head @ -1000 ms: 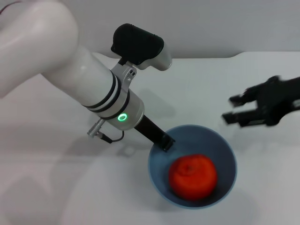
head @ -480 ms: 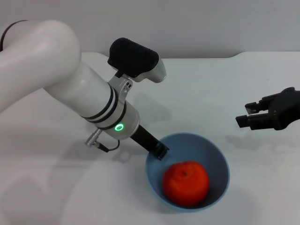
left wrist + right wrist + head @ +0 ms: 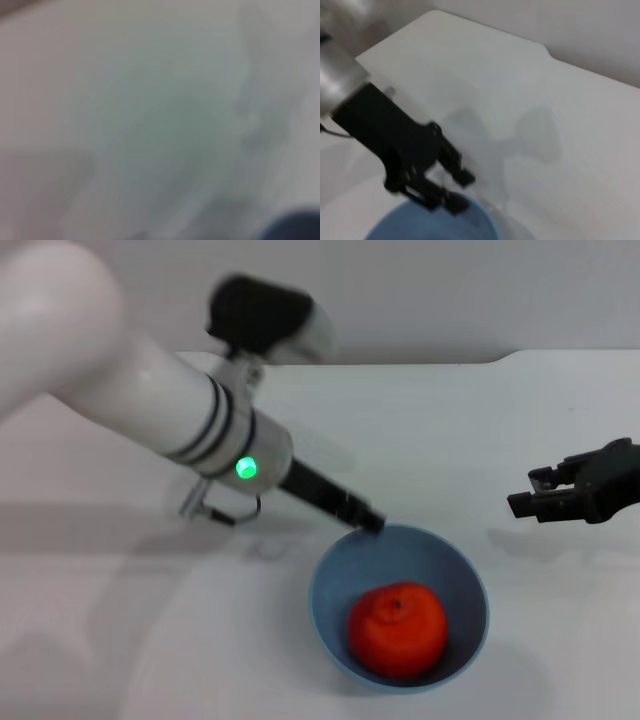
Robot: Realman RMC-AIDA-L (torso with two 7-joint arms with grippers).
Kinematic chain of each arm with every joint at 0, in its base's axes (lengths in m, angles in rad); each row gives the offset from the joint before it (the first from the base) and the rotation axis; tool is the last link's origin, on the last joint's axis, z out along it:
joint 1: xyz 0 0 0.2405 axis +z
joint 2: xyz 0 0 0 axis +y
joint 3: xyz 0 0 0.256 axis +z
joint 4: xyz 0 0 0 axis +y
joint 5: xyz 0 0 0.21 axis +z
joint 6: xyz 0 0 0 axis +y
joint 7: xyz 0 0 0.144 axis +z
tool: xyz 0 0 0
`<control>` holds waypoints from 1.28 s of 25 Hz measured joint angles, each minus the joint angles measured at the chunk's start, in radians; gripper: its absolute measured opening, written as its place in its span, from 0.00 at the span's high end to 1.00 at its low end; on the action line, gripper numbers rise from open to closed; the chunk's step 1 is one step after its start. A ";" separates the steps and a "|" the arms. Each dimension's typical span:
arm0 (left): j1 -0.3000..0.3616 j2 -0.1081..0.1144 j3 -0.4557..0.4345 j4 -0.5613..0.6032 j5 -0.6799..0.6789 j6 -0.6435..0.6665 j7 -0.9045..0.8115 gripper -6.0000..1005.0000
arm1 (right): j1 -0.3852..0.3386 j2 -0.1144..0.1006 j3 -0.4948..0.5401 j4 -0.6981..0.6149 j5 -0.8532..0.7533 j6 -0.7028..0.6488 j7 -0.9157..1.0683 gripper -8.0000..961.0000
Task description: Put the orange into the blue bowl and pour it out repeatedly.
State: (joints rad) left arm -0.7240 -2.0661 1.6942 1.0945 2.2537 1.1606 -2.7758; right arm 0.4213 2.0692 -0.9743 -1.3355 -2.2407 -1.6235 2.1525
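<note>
The orange (image 3: 397, 628) lies inside the blue bowl (image 3: 325, 585), which stands upright on the white table near the front. My left gripper (image 3: 370, 523) is at the bowl's far rim, just above it. In the right wrist view the left gripper (image 3: 458, 189) shows its two black fingers apart over the bowl's edge (image 3: 475, 220), holding nothing. My right gripper (image 3: 528, 493) hovers to the right of the bowl, well apart from it, open and empty. The left wrist view shows only a blur.
The white table (image 3: 450, 420) extends behind and to both sides of the bowl. Its back edge meets a grey wall (image 3: 450, 300). My left arm's white forearm (image 3: 150, 400) crosses the left half of the view above the table.
My left gripper has opened at the bowl's rim and moved only slightly, the arm swinging. The bowl with the orange has settled and stayed in place. My right gripper drew back to the right.
</note>
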 joint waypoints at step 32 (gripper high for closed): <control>0.523 -0.010 -0.703 -0.637 -1.470 0.262 2.125 0.22 | -0.148 0.005 0.646 0.989 0.918 0.217 -0.855 0.50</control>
State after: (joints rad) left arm -0.2007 -2.0766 0.9912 0.4578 0.7834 1.4226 -0.6511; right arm 0.2730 2.0743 -0.3285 -0.3467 -1.3229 -1.4061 1.2977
